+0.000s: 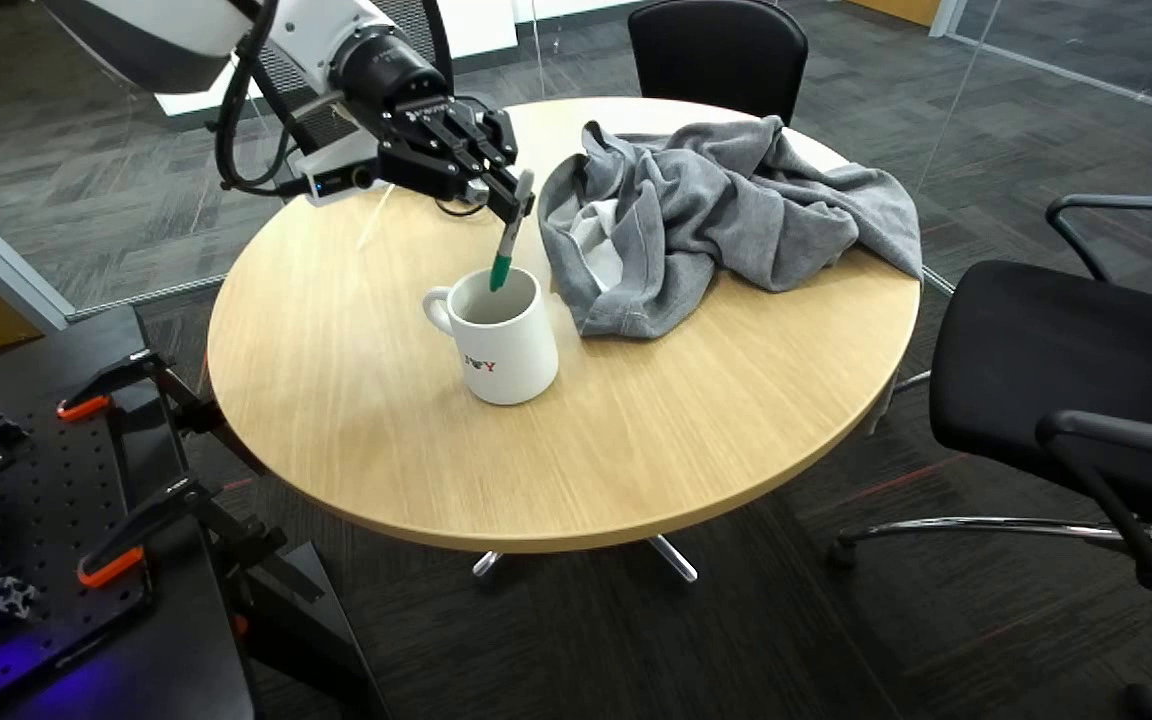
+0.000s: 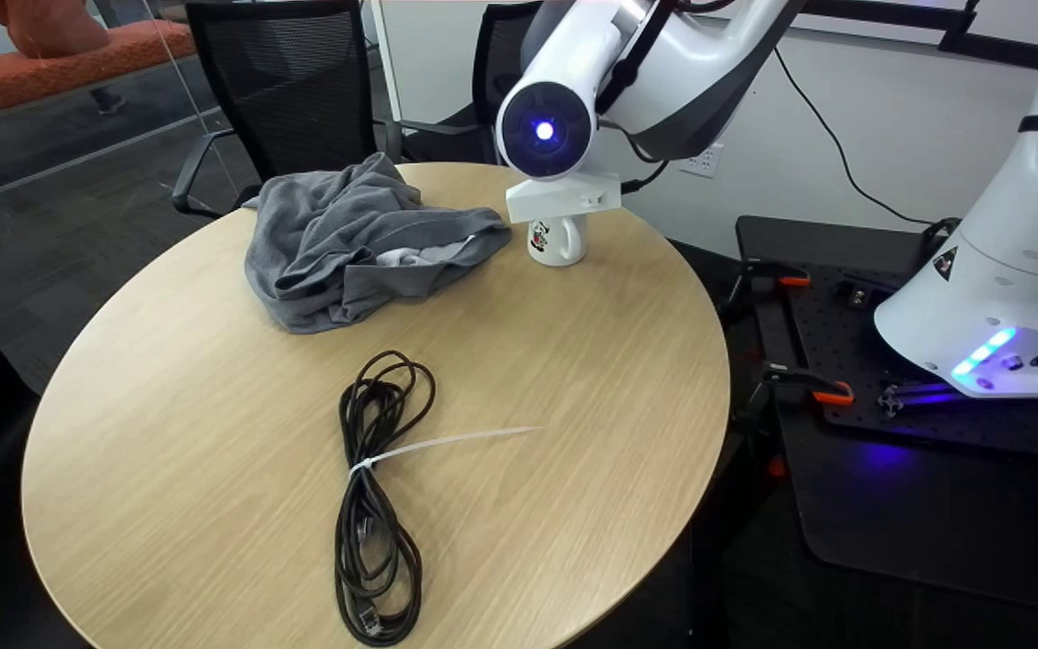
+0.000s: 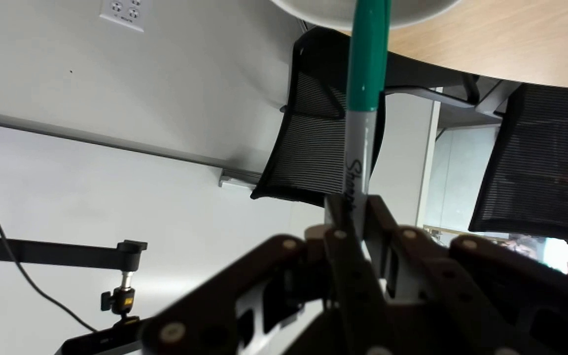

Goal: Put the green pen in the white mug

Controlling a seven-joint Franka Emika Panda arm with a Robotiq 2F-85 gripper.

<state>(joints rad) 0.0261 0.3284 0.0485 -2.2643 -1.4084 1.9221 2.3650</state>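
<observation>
The green pen [image 1: 502, 268] has a green cap and a light grey barrel. My gripper [image 1: 517, 203] is shut on its barrel and holds it tilted, green end down, above the white mug [image 1: 508, 358]. In an exterior view the green end overlaps the mug's opening; I cannot tell whether it is below the rim. The mug stands upright on the table, handle to its side. In the wrist view the pen [image 3: 365, 74] runs up from the fingertips [image 3: 355, 212] across the mug's rim [image 3: 323, 17]. In an exterior view the mug [image 2: 559, 243] is partly covered by the arm; pen and fingers are hidden there.
A crumpled grey cloth [image 1: 726, 205] lies on the round table [image 1: 386, 440] close beside the mug; it also shows in an exterior view [image 2: 339, 243]. A black cable coil [image 2: 375, 505] with a white tie lies farther off. Chairs [image 1: 721, 60] stand round the table.
</observation>
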